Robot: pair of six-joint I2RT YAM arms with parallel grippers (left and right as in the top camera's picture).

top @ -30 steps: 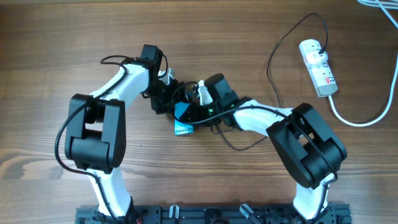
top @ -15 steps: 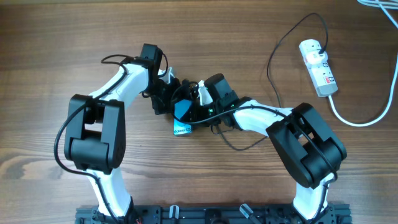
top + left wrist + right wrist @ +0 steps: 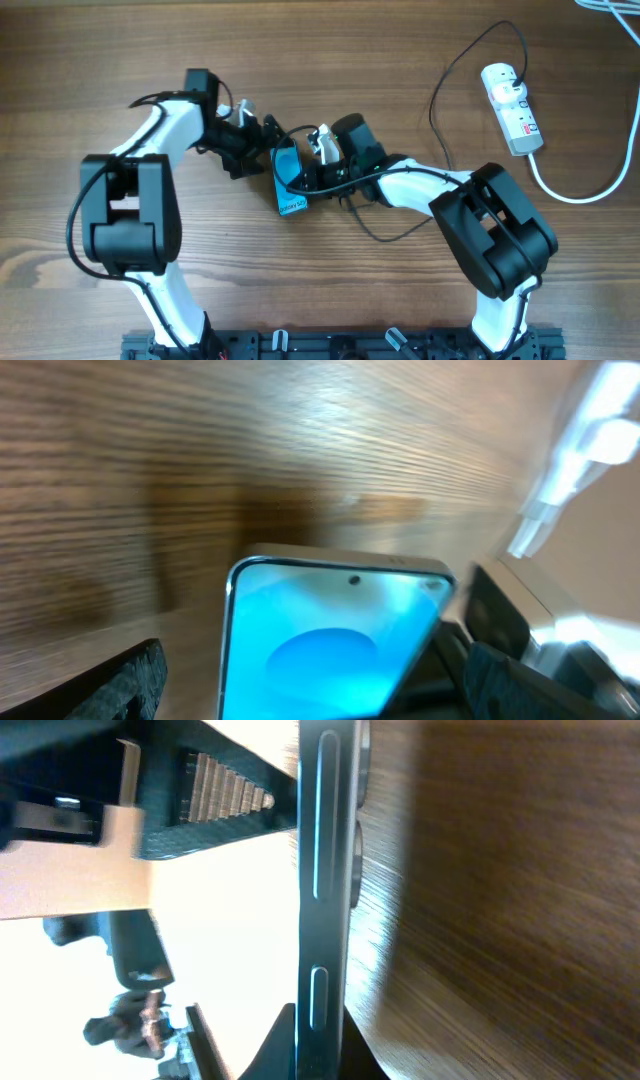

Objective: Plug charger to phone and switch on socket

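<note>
The phone (image 3: pixel 289 181), teal screen lit, is held on edge just above the table by my right gripper (image 3: pixel 305 172). In the right wrist view its silver edge (image 3: pixel 325 890) runs straight up between the two dark fingers (image 3: pixel 290 1042), which press on both faces. My left gripper (image 3: pixel 252 148) stands open to the left of the phone. In the left wrist view the screen (image 3: pixel 330 645) lies between its spread fingers (image 3: pixel 115 688) without touching them. The charger's thin black cable (image 3: pixel 437 105) runs from its white plug in the socket (image 3: pixel 512 108) at the far right towards the arms. Its metal tip is hidden.
The socket's thick white cord (image 3: pixel 590 190) curves along the right edge of the table. The thin black cable (image 3: pixel 385 235) loops on the wood below my right arm. Both arms crowd the middle of the table.
My left gripper has opened and drawn back to the left, off the phone. My right gripper has closed on the phone, which has stayed in about the same place.
</note>
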